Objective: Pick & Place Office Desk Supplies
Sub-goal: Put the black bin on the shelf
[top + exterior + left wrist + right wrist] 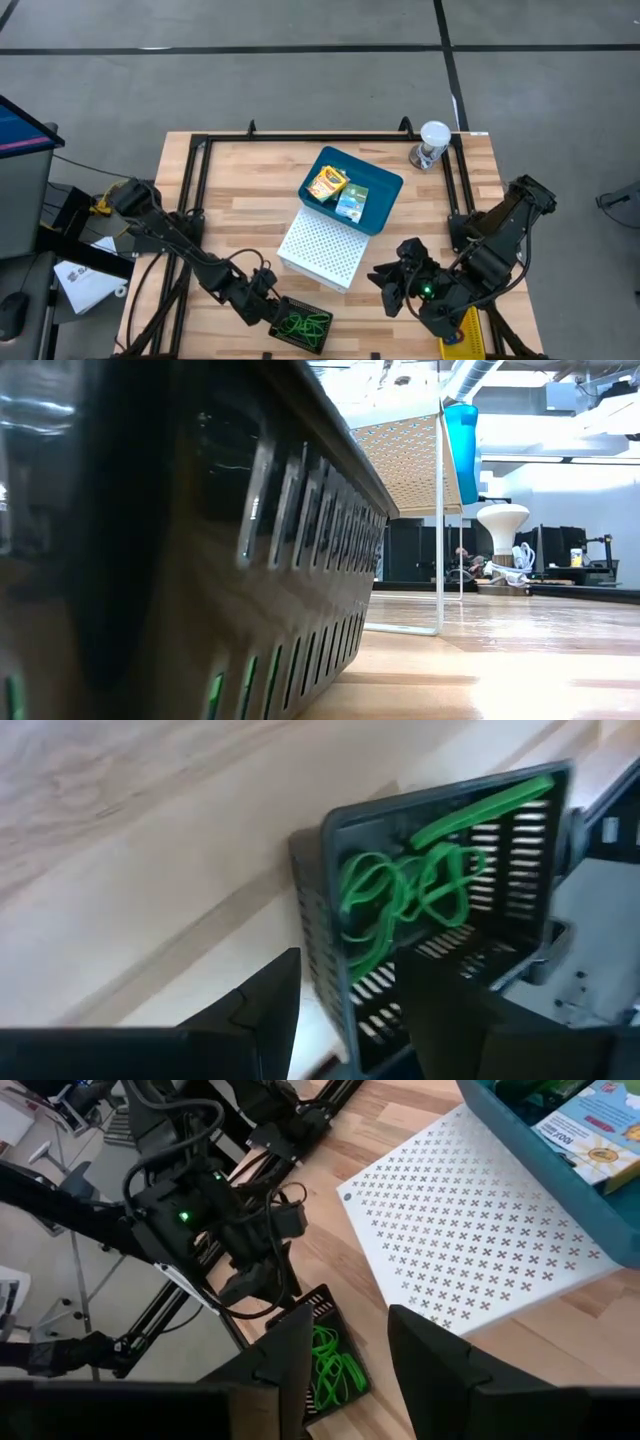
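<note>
A dark slotted basket [285, 330] stands at the table's near edge and holds bright green rubber-band loops [410, 885]. My left gripper [268, 305] is low at the basket's left side and open. Its fingers stand on either side of the basket's near wall [322, 940], with a gap showing. My right gripper [395, 280] hangs open and empty above the table, right of the white box. A yellow-orange crayon box [326, 183] and a green card box [352, 202] lie in a blue tray [388, 190].
The blue tray overlaps the far edge of a big white perforated box [320, 250] at mid-table. A clear cup with a white lid [432, 145] stands at the far right. A yellow box [465, 330] shows under my right arm. A black frame rims the table.
</note>
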{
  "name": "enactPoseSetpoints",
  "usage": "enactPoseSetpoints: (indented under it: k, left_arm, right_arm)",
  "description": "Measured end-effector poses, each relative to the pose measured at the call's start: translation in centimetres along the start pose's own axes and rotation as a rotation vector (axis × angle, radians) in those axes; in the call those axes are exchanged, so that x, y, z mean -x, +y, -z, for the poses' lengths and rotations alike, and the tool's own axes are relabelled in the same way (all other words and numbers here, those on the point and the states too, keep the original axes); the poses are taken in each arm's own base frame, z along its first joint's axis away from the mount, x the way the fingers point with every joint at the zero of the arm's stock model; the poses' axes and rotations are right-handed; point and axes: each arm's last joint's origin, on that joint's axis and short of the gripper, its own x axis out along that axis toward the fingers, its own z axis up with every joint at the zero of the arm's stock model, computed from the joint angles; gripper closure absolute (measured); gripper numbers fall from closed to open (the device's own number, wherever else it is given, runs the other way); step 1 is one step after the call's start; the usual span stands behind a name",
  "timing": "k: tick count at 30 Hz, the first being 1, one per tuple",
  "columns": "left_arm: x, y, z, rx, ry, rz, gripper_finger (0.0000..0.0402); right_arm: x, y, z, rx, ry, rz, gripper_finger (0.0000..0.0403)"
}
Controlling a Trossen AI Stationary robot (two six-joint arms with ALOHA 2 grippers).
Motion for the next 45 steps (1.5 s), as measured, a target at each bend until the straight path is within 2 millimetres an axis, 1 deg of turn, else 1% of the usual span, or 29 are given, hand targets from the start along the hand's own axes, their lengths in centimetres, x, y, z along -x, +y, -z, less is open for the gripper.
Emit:
enactPoseSetpoints:
  k: [8, 11, 14, 16, 18, 19, 22, 24, 27, 29, 32, 36, 41, 43, 45]
  left_arm:
    - [-2.3, 0.4, 0.3, 0.006, 0.038, -0.018, 0.0244]
    - [-3.0, 0.8, 0.4, 0.020, 0.039, -0.044, 0.0256]
    - [-3.3, 1.0, 0.4, 0.032, 0.036, -0.060, 0.0290]
    - [-3.5, 1.1, 0.4, 0.030, 0.027, -0.065, 0.0326]
    - [-3.5, 1.1, 0.3, 0.019, 0.019, -0.068, 0.0372]
    - [-3.4, 1.1, 0.3, 0.017, 0.015, -0.070, 0.0386]
    - [-2.8, 1.0, 0.2, 0.016, 0.008, -0.068, 0.0396]
    - [-2.1, 0.9, 0.2, 0.013, 0.011, -0.065, 0.0399]
    - [-0.3, 0.7, 0.1, -0.003, 0.014, -0.073, 0.0400]
    - [1.5, 0.7, -0.1, -0.032, 0.013, -0.078, 0.0400]
    - [4.3, 0.4, -0.5, -0.096, 0.005, -0.039, 0.0400]
    - [8.0, 0.6, -1.4, -0.187, 0.000, -0.012, 0.0401]
    - [11.5, 1.6, -2.7, -0.205, -0.015, -0.021, 0.0401]
    - [12.4, 1.9, -3.1, -0.190, -0.037, -0.018, 0.0401]
    - [13.2, 2.2, -3.5, -0.139, -0.052, -0.021, 0.0401]
  right_arm:
    - [0.0, -0.1, 0.0, 0.006, -0.002, 0.006, 0.0273]
    - [0.1, -0.1, 0.1, 0.010, 0.001, 0.004, 0.0273]
    - [0.1, -0.1, 0.1, 0.011, 0.001, 0.003, 0.0273]
    - [0.1, -0.1, 0.1, 0.011, 0.001, 0.003, 0.0273]
    - [0.1, -0.1, 0.1, 0.011, 0.001, 0.003, 0.0273]
    - [0.1, -0.1, 0.1, 0.011, 0.001, 0.003, 0.0273]
    - [0.2, -0.1, 0.1, 0.010, 0.001, 0.003, 0.0273]
    - [0.2, -0.1, 0.1, 0.010, 0.001, 0.003, 0.0273]
    - [0.2, -0.1, 0.1, 0.009, 0.002, 0.002, 0.0273]
    - [0.2, -0.1, 0.1, 0.008, 0.003, 0.001, 0.0273]
    - [0.3, 0.0, 0.3, 0.012, 0.008, -0.004, 0.0273]
    - [0.5, 0.0, 0.5, 0.020, 0.013, -0.007, 0.0273]
    - [0.6, -0.1, 0.6, 0.027, 0.016, -0.005, 0.0273]
    - [0.7, -0.1, 0.6, 0.027, 0.016, -0.006, 0.0273]
    - [0.7, -0.1, 0.6, 0.027, 0.016, -0.006, 0.0273]
